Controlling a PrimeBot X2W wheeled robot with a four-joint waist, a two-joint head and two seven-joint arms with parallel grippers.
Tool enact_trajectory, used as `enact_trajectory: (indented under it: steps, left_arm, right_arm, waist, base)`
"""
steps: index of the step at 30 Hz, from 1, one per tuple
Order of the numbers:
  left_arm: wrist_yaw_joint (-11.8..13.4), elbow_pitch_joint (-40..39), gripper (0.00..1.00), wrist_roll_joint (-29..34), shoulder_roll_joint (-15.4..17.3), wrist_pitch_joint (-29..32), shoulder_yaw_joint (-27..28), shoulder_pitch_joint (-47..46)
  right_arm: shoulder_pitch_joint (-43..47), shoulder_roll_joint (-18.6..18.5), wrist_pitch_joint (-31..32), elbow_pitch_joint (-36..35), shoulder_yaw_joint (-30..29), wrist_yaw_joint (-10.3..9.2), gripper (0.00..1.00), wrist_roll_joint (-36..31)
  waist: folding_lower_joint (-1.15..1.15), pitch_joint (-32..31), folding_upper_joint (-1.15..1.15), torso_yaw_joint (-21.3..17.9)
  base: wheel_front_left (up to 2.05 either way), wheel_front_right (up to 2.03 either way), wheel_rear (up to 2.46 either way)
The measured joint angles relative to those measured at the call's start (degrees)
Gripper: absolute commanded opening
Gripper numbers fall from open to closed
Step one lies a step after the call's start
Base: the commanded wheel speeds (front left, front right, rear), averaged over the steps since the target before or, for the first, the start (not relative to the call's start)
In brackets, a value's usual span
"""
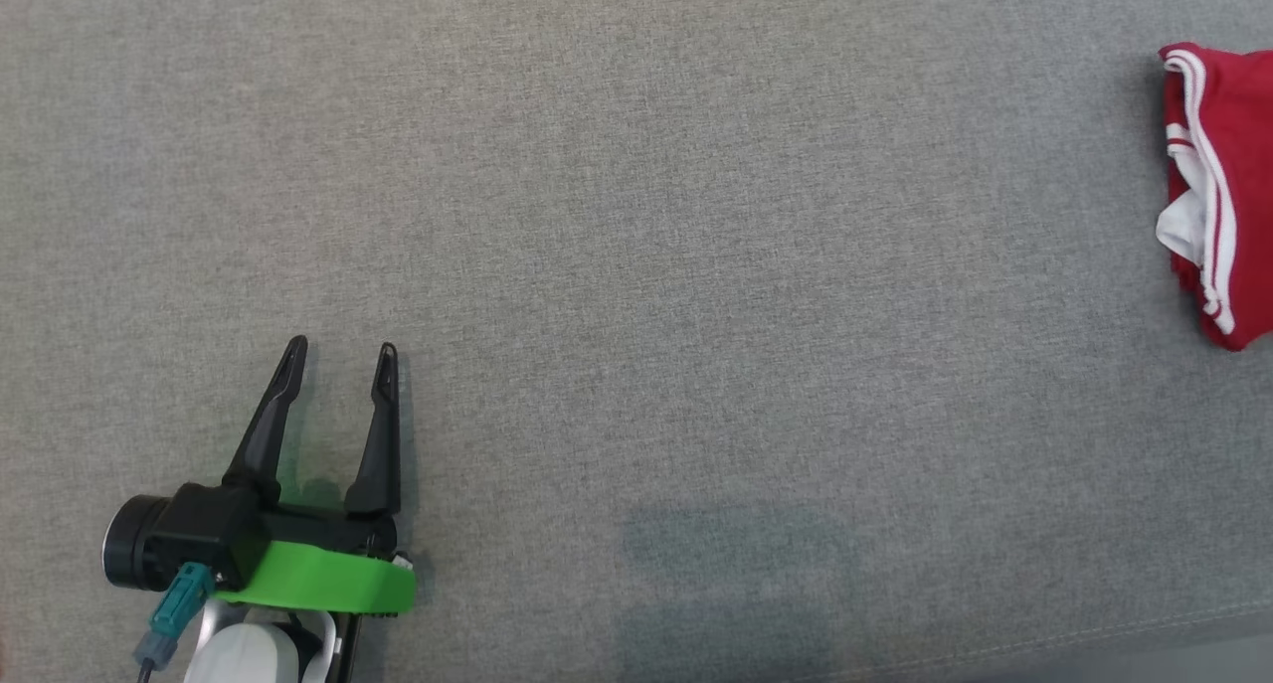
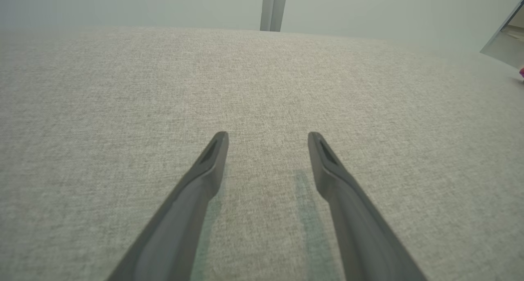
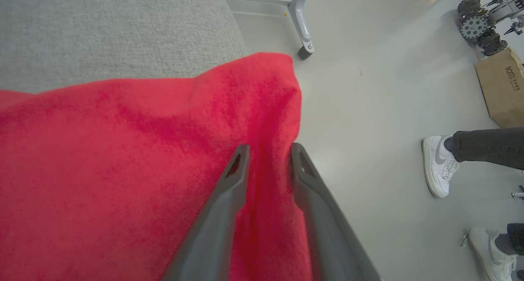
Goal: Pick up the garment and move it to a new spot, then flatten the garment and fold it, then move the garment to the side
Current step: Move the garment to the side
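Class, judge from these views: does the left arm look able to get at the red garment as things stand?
Probably not easily. Nothing blocks the grey surface, but the left gripper sits at the near left while the garment lies at the far right edge, straddled by the right gripper.

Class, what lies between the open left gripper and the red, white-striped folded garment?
In the head view, bare grey fabric surface separates left gripper and red garment.

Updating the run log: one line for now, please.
garment: folded, right edge of table | left end effector: open, empty | right end effector: astride garment, grip unclear
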Motion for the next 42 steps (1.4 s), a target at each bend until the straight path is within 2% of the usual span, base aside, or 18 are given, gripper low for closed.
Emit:
enact_trajectory:
  steps: [4, 11, 16, 18, 24, 26, 27, 28, 35, 42]
  left_arm:
    - [0.00, 0.38, 1.00, -0.05, -0.27, -0.01, 0.34, 0.05]
    - [0.00, 1.03, 1.00, -0.49, -1.49, 0.00, 0.46, 0.16]
    - [0.00, 2.19, 1.00, -1.04, -2.14, 0.00, 1.05, 2.20]
    - [0.00, 2.75, 1.00, -1.45, -2.37, 0.00, 1.51, 3.52]
    - [0.00, 4.10, 1.00, -2.01, -3.07, 0.00, 2.63, 6.68]
    - [0.00, 5.05, 1.00, -2.02, -3.20, -0.01, 3.16, 8.33]
    - [0.00, 5.05, 1.00, -2.02, -3.20, -0.01, 3.16, 8.33]
    - [0.00, 5.79, 1.00, -1.99, -3.24, 0.00, 3.61, 8.92]
    - [0.00, 8.43, 1.00, -1.98, -3.32, 0.00, 3.53, 9.61]
    - [0.00, 11.28, 1.00, -0.91, -3.36, 0.00, 4.87, 11.02]
  right_arm:
    - [0.05, 2.47, -3.52, -0.82, -4.11, 0.01, 1.00, -5.33]
    - [1.69, 5.83, -15.64, -3.27, -8.73, 0.01, 1.00, -10.89]
    - [3.23, 9.88, -25.91, -4.38, -4.68, 0.02, 1.00, -6.87]
    - [5.45, 10.61, -28.10, -6.05, -2.05, 0.01, 1.00, -4.32]
    - [18.25, 12.77, -30.28, -17.11, 6.04, 0.01, 1.00, 2.48]
    - [25.99, 14.70, -30.48, -24.20, 8.45, 0.01, 1.00, 4.36]
    - [25.99, 14.70, -30.48, -24.20, 8.45, 0.01, 1.00, 4.36]
    - [30.80, 16.60, -30.53, -28.63, 8.95, 0.00, 1.00, 5.35]
    - [43.08, 20.36, -30.56, -36.13, 8.91, 0.00, 1.00, 5.60]
    - [49.93, 24.21, -30.59, -37.02, 8.64, 0.00, 1.00, 5.16]
  waist:
    - [0.00, -0.65, 0.00, 0.19]
    - [0.00, -3.17, 0.00, 0.39]
    - [0.00, -6.49, 0.00, 0.55]
    - [0.00, -8.20, 0.00, 0.64]
    - [-0.01, -13.82, 0.00, 1.30]
    - [-0.01, -16.61, 0.00, 1.85]
    - [-0.01, -16.61, 0.00, 1.85]
    - [-0.01, -18.38, 0.00, 2.28]
    - [-0.01, -22.88, 0.00, 3.91]
    - [-0.01, -27.12, 0.00, 5.38]
  base:
    - [0.00, 0.00, 0.00]
    - [0.00, 0.00, 0.00]
    - [0.00, 0.00, 0.00]
    - [0.00, 0.00, 0.00]
    - [0.00, 0.00, 0.00]
    - [0.00, 0.00, 0.00]
    - [0.00, 0.00, 0.00]
    - [0.00, 0.00, 0.00]
    - [0.00, 0.00, 0.00]
    - [0.00, 0.00, 0.00]
